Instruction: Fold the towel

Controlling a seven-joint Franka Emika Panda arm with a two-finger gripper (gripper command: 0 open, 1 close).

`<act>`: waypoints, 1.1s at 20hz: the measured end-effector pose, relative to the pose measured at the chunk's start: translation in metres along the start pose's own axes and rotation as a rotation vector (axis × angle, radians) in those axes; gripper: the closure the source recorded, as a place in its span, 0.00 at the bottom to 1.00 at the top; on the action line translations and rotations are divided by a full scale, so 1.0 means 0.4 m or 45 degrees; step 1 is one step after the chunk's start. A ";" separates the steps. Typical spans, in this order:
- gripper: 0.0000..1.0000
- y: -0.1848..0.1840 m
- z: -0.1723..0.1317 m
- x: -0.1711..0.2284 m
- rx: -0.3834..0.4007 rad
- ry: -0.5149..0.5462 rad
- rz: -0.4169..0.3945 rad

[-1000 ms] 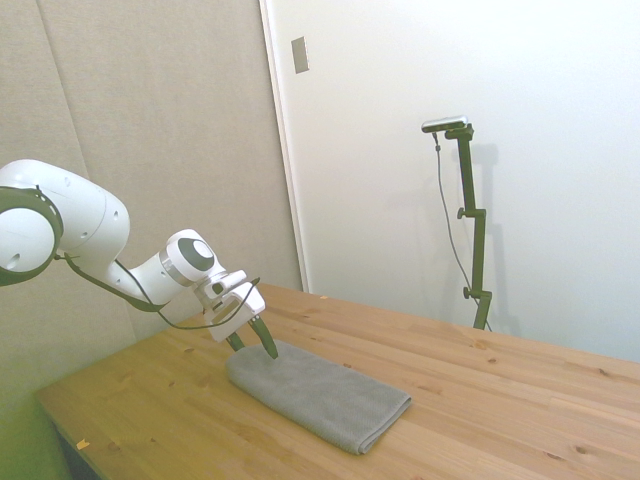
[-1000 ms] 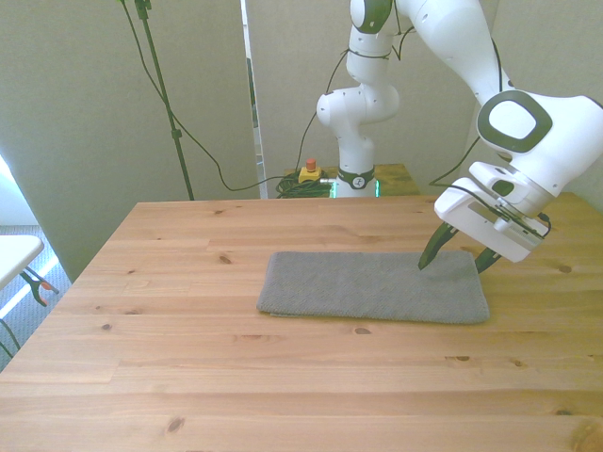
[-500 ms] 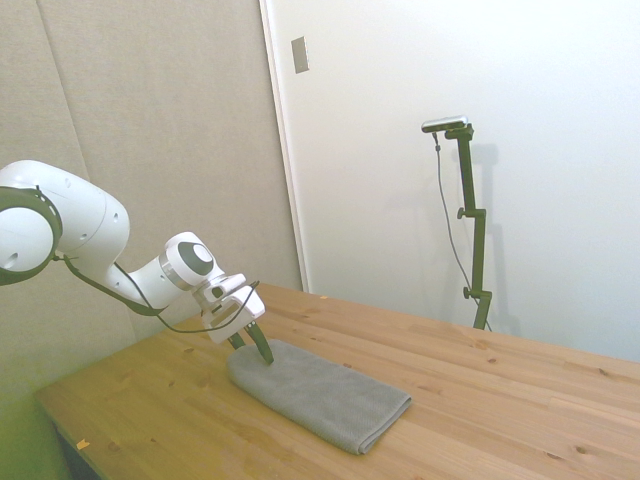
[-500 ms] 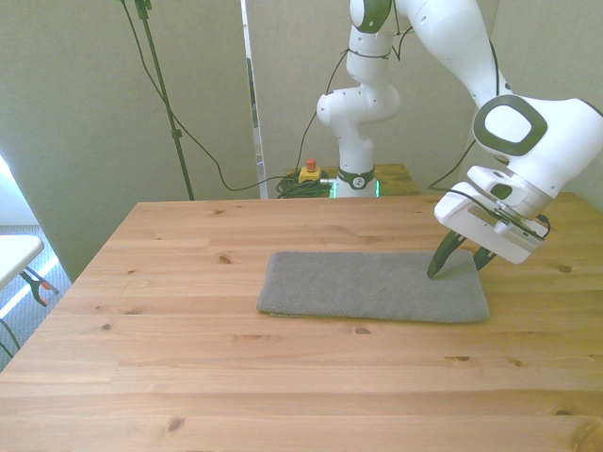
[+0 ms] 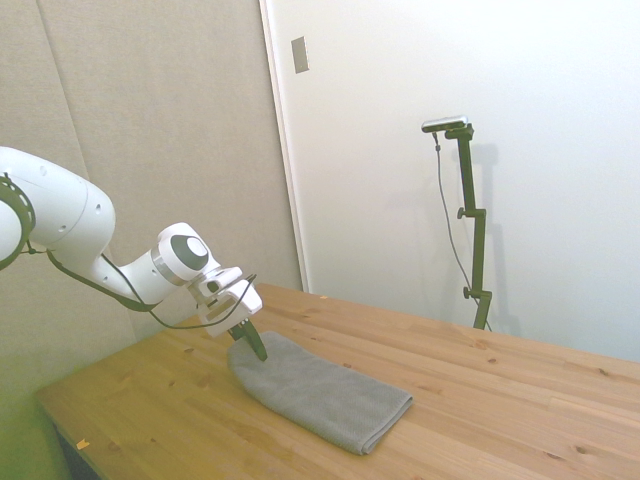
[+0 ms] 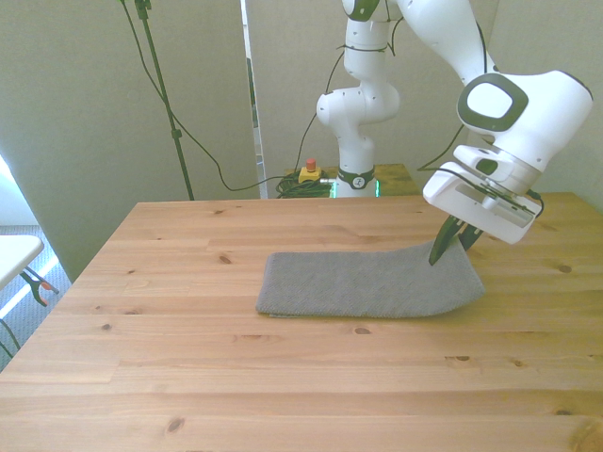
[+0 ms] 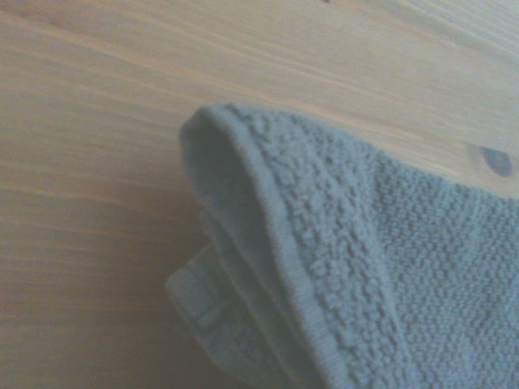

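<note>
The grey towel (image 5: 322, 394) lies lengthwise on the wooden table (image 5: 520, 400). In the front view, the towel (image 6: 363, 282) has its right end lifted slightly off the table, and its corner is pulled up to the fingers. My gripper (image 6: 450, 247) is tilted and shut on that corner of the towel. From the side, the gripper (image 5: 252, 345) pinches the towel's far-left end. Close up, the wrist view shows the towel's (image 7: 389, 267) hemmed edge raised and curled over the lower layers.
In the front view, bare table (image 6: 283, 386) extends on all sides of the towel. A yellow box with a red button (image 6: 308, 170) sits by the robot base behind the far edge. A white side table with a clamp (image 6: 33, 282) stands at the front view's left.
The fingers closed on the towel's end and rose a little, lifting that corner and drawing the edge inward. The rest of the towel stayed flat.
</note>
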State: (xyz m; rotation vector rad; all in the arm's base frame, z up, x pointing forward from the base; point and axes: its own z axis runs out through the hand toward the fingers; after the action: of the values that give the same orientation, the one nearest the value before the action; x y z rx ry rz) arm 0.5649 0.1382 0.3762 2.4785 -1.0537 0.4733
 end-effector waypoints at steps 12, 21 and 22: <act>1.00 0.335 -0.117 0.282 0.247 -0.095 0.221; 1.00 0.529 -0.023 0.427 0.253 -0.142 0.346; 1.00 0.546 0.004 0.433 0.242 -0.150 0.364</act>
State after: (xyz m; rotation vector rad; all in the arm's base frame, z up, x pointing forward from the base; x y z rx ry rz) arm 0.5177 -0.1051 0.5038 2.5555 -1.4850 0.5391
